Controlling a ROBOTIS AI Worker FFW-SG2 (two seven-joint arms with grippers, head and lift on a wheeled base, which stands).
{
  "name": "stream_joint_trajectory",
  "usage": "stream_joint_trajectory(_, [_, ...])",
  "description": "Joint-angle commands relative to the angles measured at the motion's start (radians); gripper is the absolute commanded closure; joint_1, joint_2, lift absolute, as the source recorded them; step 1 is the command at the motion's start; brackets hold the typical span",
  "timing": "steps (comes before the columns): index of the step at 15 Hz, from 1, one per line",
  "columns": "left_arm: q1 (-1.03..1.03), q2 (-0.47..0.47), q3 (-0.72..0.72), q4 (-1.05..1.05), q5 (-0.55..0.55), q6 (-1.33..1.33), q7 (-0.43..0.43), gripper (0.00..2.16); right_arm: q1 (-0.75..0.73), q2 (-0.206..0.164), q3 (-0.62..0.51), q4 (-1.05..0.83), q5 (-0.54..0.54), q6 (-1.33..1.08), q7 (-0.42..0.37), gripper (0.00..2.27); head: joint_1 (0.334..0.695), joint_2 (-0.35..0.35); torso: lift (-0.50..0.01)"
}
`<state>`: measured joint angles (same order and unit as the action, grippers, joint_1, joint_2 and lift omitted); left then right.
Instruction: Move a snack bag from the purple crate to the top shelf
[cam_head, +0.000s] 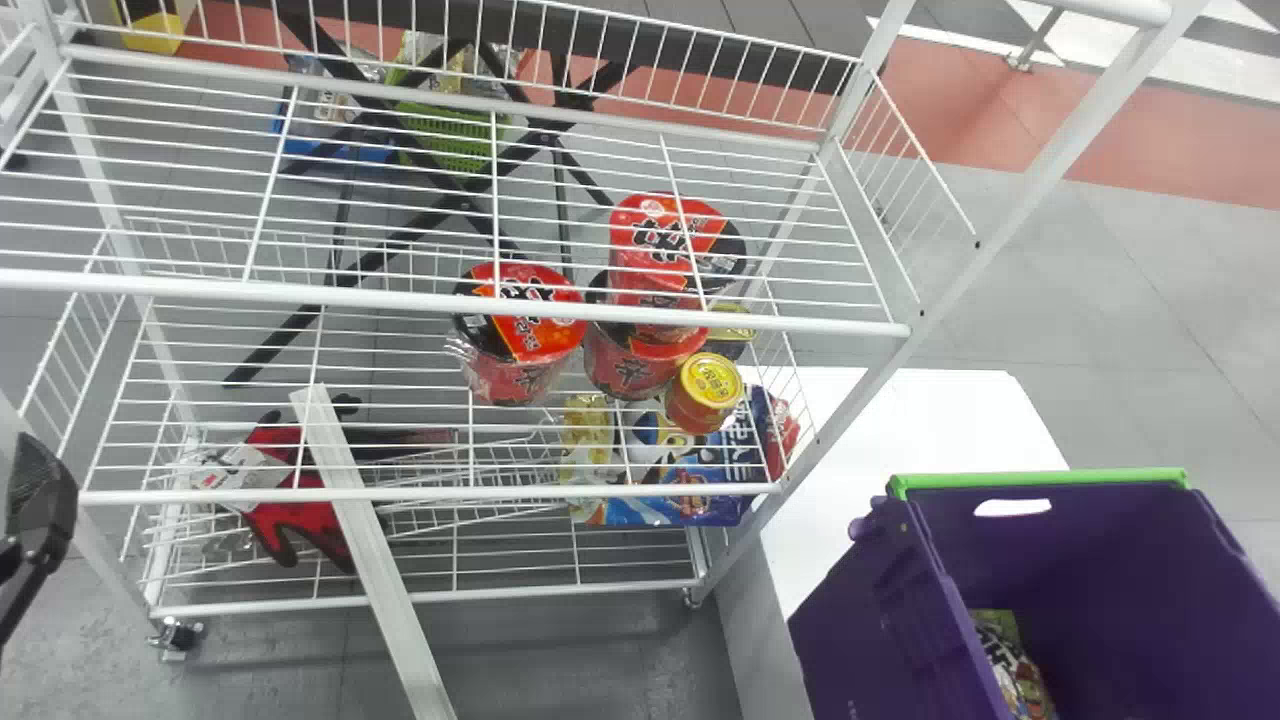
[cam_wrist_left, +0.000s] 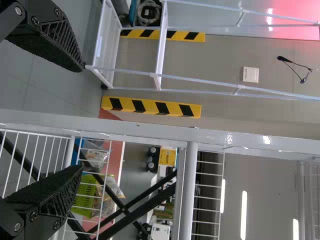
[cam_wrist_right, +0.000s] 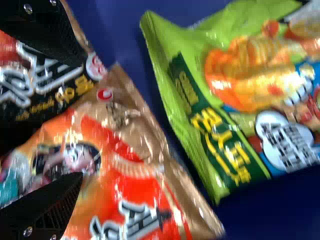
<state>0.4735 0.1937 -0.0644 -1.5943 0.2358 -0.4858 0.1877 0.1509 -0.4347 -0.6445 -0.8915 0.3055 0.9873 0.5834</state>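
In the head view the purple crate (cam_head: 860, 620) stands at the lower right, a snack bag (cam_head: 1010, 665) visible inside it. The wire rack's top shelf (cam_head: 450, 297) spans the upper left. My left gripper (cam_head: 40, 510) is at the left edge beside the rack; in the left wrist view the left gripper (cam_wrist_left: 82, 119) is open and holds nothing. The right wrist view has my right gripper (cam_wrist_right: 77, 119) open over an orange-and-brown snack bag (cam_wrist_right: 135, 170), its fingers wide apart. A green snack bag (cam_wrist_right: 250, 95) lies beside that one; a dark-labelled bag (cam_wrist_right: 37, 82) is partly behind one finger.
Red noodle cups (cam_head: 525, 320) and a yellow-lidded jar (cam_head: 705, 392) stand on the shelf below the top one. Lower down are blue packages (cam_head: 680, 475) and red gloves (cam_head: 290, 510). A slanted rack post (cam_head: 960, 255) rises between shelves and crate. A white table (cam_head: 920, 420) adjoins the crate.
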Motion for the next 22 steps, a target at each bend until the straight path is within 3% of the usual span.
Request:
stream_joint_trajectory(1, [0.001, 0.001, 0.0, 0.002, 0.0, -0.003, 0.003, 0.14, 0.012, 0.007, -0.003, 0.0, -0.008, -0.037, 0.0, 0.0, 0.695, -0.35, -0.451])
stream_joint_trajectory(4, [0.004, 0.001, -0.003, 0.002, 0.0, -0.009, 0.004, 0.14, 0.013, 0.022, -0.001, 0.0, -0.006, -0.034, -0.011, 0.0, 0.695, -0.35, -0.451])
stream_joint_trajectory(8, [0.005, 0.001, -0.003, 0.002, 0.0, -0.012, 0.004, 0.14, 0.003, -0.007, -0.001, 0.0, 0.004, 0.031, -0.063, 0.0, 0.695, -0.35, -0.451])
stream_joint_trajectory(13, [0.005, 0.001, -0.003, 0.002, 0.0, -0.018, 0.006, 0.14, -0.022, -0.015, 0.0, 0.017, 0.024, 0.028, -0.123, 0.0, 0.695, -0.35, -0.451])
stream_joint_trajectory(22, [0.005, 0.009, -0.003, 0.013, 0.007, -0.024, 0.007, 0.14, -0.019, -0.006, 0.043, 0.069, 0.035, -0.04, -0.149, 0.0, 0.695, -0.35, -0.451])
